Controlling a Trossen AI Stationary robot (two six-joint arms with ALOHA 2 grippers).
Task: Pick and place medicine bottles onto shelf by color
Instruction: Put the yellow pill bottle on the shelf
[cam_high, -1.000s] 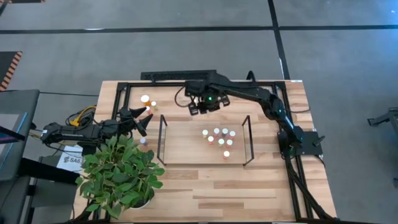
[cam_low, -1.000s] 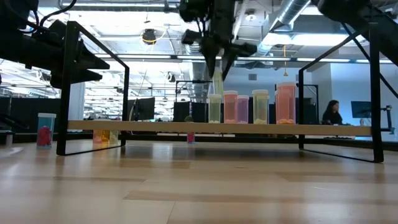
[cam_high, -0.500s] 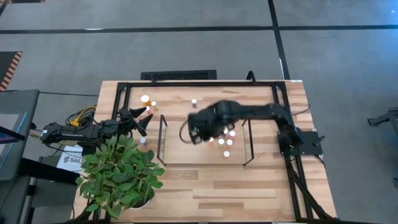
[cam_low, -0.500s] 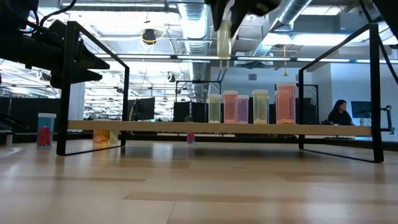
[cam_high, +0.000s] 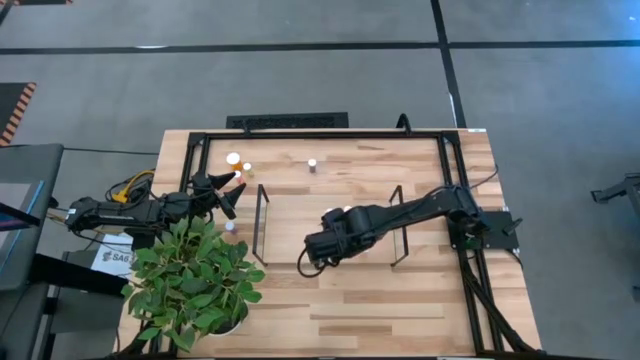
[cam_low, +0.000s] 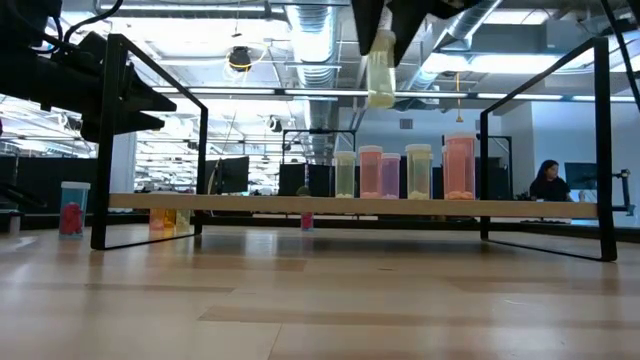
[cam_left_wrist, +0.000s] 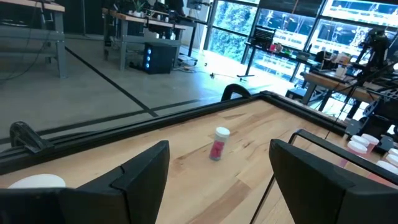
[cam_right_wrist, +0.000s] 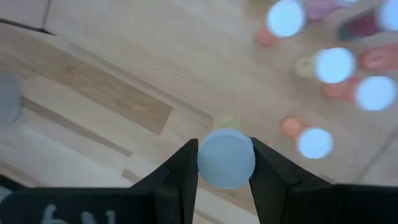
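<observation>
- We judge this the carry step: the right end effector (cam_right_wrist: 224, 163) grips a pale yellow bottle (cam_low: 380, 68) above the shelf (cam_high: 300, 225).
- The left end effector (cam_left_wrist: 217, 177) waits, spread wide, beside the plant (cam_high: 195, 280).
- Next we must lower it upright beside like-coloured bottles.

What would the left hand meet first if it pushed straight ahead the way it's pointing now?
Probably the red bottle lying ahead on the table, roughly centered between the open left hand's fingers, though depth is unclear.
</observation>
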